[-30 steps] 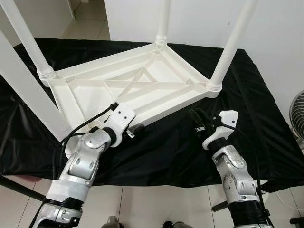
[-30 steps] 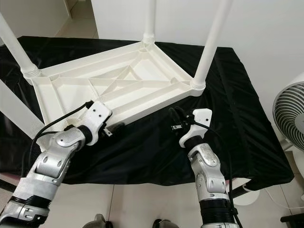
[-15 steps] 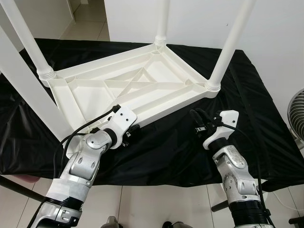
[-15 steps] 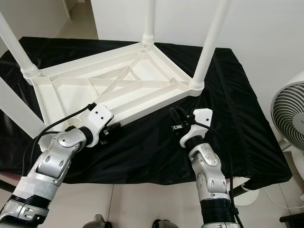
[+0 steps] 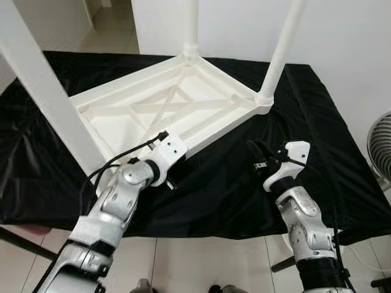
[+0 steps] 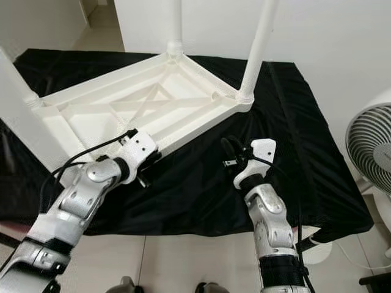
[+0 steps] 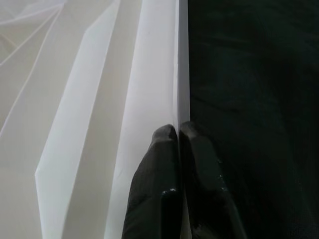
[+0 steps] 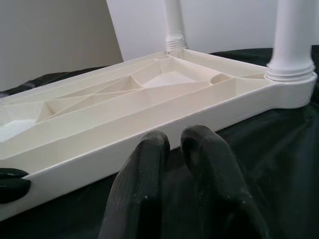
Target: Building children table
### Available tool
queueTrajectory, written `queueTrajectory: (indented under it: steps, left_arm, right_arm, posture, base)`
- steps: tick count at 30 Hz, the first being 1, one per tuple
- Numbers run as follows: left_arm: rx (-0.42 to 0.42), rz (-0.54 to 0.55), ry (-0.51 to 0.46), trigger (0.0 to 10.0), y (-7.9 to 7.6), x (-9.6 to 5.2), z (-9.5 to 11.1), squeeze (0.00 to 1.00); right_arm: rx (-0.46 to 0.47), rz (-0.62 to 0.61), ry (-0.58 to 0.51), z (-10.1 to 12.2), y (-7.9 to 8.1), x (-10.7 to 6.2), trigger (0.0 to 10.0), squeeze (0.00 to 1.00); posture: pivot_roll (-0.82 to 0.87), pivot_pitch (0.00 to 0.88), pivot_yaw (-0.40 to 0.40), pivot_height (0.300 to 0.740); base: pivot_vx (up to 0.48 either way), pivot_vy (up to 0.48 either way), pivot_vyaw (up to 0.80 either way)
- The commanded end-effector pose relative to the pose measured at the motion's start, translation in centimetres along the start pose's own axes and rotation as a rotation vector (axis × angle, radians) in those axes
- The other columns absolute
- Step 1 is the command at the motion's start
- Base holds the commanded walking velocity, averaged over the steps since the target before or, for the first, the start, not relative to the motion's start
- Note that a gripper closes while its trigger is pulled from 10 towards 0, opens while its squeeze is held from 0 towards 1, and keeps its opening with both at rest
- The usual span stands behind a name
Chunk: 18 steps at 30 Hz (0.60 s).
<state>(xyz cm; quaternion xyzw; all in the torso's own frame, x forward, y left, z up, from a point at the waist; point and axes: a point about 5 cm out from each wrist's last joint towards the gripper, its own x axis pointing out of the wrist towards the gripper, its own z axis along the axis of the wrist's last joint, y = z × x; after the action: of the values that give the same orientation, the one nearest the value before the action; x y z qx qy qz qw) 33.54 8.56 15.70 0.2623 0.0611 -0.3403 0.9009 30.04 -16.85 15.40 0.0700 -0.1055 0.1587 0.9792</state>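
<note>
My left hand [image 7: 178,130] is pinched on the rim of the upturned children's table [image 5: 146,110], right hand [image 8: 174,142] slightly open and empty nearby, so I should turn it slowly to avoid dragging the black cloth [image 5: 226,183].

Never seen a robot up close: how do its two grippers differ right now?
The left gripper pinches the rim of the upturned white table; the right gripper holds nothing. The left touches the table; the right hovers clear over the black cloth. The left has its fingers closed on the rim; the right has its fingers slightly apart.
</note>
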Motion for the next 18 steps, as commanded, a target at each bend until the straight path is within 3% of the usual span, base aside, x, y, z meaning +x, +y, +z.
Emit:
queueTrajectory:
  steps: [1,3,10,11,14,15,16,17,18]
  left_arm:
    - [0.003,0.062,0.004,0.0,0.5,0.3,0.0,0.0]
    - [0.012,0.064,-0.025,0.0,0.6,1.2,1.1,0.0]
    - [0.026,0.057,-0.058,0.0,0.6,1.8,2.0,0.0]
    - [0.03,0.051,-0.062,10.0,0.5,1.9,2.1,0.0]
    - [0.025,0.033,-0.077,10.0,0.2,1.9,2.1,0.0]
    - [-0.027,0.006,-0.113,10.0,-0.1,1.6,2.3,0.0]
    - [-0.027,0.006,-0.113,10.0,-0.1,1.6,2.3,0.0]
    - [-0.103,-0.012,-0.153,10.0,-0.2,1.3,2.6,0.95]
    - [-0.103,-0.012,-0.153,10.0,-0.2,1.3,2.6,0.95]
  right_arm:
    - [0.0,-0.011,0.001,-0.1,-0.1,0.0,10.0,0.0]
    - [-0.001,-0.013,-0.003,0.0,-0.1,0.0,10.0,0.0]
    - [-0.005,-0.024,-0.007,0.1,-0.3,-0.2,10.0,0.0]
    - [-0.006,-0.027,-0.007,0.1,-0.3,-0.3,10.0,0.0]
    - [-0.008,-0.031,-0.007,0.1,-0.4,-0.4,10.0,0.0]
    - [-0.007,-0.032,-0.006,0.1,-0.4,-0.4,10.0,0.0]
    - [-0.007,-0.032,-0.006,0.1,-0.4,-0.4,10.0,0.0]
    - [-0.006,-0.032,-0.006,0.0,-0.3,-0.3,10.0,0.0]
    - [-0.006,-0.032,-0.006,0.0,-0.3,-0.3,10.0,0.0]
  posture:
    - [0.08,0.096,-0.016,0.74]
    - [0.08,0.096,-0.014,0.74]
    - [0.06,0.097,-0.007,0.74]
    - [0.06,0.097,-0.007,0.74]
    - [0.06,0.098,-0.005,0.74]
    - [0.06,0.1,-0.006,0.74]
    - [0.06,0.1,-0.006,0.74]
    - [0.06,0.1,-0.006,0.74]
    - [0.06,0.1,-0.006,0.74]
  base:
    - [0.0,0.0,0.0]
    - [0.0,0.0,0.0]
    - [0.0,0.0,0.0]
    - [0.0,0.0,0.0]
    - [0.0,0.0,0.0]
    - [0.0,0.0,0.0]
    - [0.0,0.0,0.0]
    - [0.0,0.0,0.0]
    - [0.0,0.0,0.0]
